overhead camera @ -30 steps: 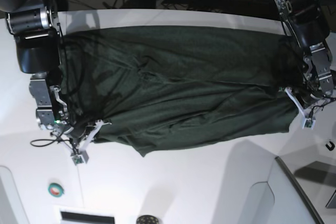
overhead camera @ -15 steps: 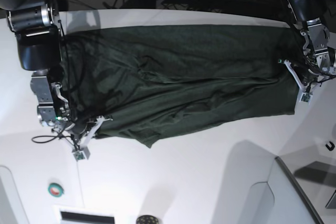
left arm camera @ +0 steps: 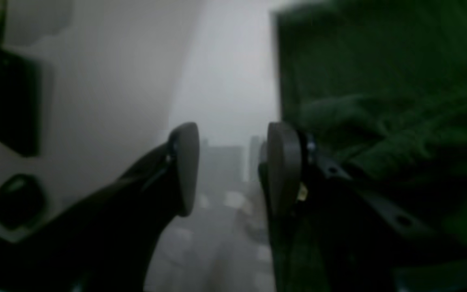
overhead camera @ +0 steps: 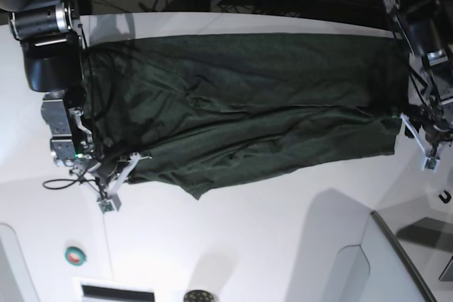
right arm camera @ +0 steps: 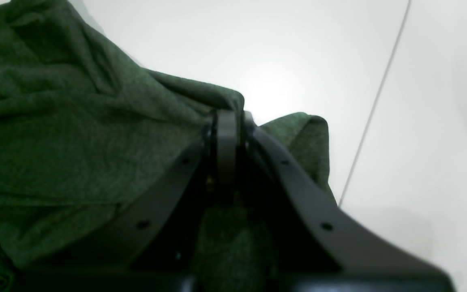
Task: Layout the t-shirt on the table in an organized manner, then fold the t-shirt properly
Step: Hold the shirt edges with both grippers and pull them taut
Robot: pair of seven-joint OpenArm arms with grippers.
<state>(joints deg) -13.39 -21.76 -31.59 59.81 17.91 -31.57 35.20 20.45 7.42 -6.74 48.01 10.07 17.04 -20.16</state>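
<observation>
While the dark green t-shirt [overhead camera: 241,111] lies spread and wrinkled across the white worktop [overhead camera: 233,245], the right pincer [right arm camera: 227,121] is clamped on a fold at its corner. The left pincer [left arm camera: 233,162] stands apart with nothing between its pads, just beside the shirt's other end.

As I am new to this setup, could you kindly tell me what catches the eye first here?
A large dark forest-green knit t-shirt lies wrinkled across the middle of the wide white table. The right gripper is pinched shut on its corner, while the left gripper stands open beside the opposite edge.
</observation>
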